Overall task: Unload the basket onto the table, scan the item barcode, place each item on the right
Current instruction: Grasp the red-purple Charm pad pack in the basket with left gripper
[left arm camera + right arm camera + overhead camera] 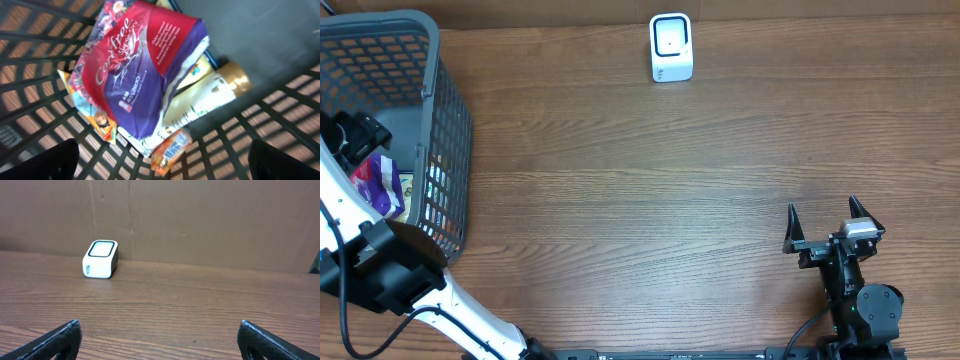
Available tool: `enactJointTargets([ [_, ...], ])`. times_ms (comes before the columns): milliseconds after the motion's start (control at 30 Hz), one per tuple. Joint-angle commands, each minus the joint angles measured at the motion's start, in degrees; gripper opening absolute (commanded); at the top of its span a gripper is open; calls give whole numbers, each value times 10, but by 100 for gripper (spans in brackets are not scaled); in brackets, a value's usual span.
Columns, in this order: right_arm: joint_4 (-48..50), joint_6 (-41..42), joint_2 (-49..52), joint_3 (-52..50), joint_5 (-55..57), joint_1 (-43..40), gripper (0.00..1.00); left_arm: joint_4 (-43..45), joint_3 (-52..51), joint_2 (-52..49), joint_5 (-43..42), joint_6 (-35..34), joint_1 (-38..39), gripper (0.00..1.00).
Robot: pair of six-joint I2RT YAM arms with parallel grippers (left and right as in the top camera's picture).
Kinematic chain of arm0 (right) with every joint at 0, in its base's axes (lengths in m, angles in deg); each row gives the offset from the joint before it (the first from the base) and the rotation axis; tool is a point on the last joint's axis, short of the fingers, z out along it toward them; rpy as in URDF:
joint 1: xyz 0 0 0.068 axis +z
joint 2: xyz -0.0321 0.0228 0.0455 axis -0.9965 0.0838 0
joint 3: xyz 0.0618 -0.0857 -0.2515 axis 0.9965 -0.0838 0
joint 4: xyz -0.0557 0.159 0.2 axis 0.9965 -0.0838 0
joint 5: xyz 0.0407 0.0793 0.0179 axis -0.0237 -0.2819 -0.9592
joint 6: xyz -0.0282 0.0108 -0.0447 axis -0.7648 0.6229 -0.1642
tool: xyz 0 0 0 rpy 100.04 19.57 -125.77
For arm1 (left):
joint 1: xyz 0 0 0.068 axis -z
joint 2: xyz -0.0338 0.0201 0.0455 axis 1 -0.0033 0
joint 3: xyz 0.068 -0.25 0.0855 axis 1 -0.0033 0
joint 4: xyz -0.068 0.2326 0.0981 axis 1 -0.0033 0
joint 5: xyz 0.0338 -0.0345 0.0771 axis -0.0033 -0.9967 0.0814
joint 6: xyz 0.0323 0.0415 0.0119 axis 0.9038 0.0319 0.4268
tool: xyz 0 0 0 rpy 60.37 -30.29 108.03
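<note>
Your left end effector, spread wide and empty, hangs over the red-and-purple liner pack lying in the grey basket at the worktop's left. Your right end effector, likewise parted wide and empty, sits near right; the scanner stands far centre.

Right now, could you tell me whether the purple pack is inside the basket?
Inside: the pack lies on a bottle within the mesh walls of the basket.

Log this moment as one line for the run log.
left claw: open, in basket over red-purple liner pack | right claw: open, empty, facing scanner | barcode scan: not yet done
</note>
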State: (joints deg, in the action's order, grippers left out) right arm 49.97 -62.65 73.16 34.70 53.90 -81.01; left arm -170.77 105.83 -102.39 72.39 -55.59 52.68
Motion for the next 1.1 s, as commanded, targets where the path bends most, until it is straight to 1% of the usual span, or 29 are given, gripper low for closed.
enactJointTargets([
  [0, 3, 0, -7, -6, 4, 3, 100, 12, -35, -19, 17, 2, 1, 100],
  [133, 3, 0, -7, -6, 4, 3, 100, 39, -76, -31, 17, 2, 1, 100],
  [533, 3, 0, -7, -6, 4, 3, 100, 164, -227, -31, 68, 5, 0, 100],
  [567, 3, 0, -7, -6, 4, 3, 100, 174, -236, -31, 68, 5, 0, 98],
  [600, 3, 0, -7, -6, 4, 3, 100, 184, -245, -31, 68, 5, 0, 93],
  [667, 3, 0, -7, -6, 4, 3, 100, 199, -262, -31, 68, 7, 0, 89],
  [767, 3, 0, -7, -6, 4, 3, 100, 212, -277, -31, 68, 18, 0, 70],
  [800, 3, 0, -7, -6, 4, 3, 100, 213, -278, -31, 69, 22, 0, 59],
  [867, 3, 0, -7, -6, 4, 3, 100, 214, -279, -31, 69, 29, 0, 24],
  [900, 3, 0, -7, -6, 4, 3, 100, 212, -279, -31, 74, 29, 0, 4],
  [1067, 3, 0, -7, -6, 4, 3, 100, 191, -259, -31, 77, 30, 0, 4],
])
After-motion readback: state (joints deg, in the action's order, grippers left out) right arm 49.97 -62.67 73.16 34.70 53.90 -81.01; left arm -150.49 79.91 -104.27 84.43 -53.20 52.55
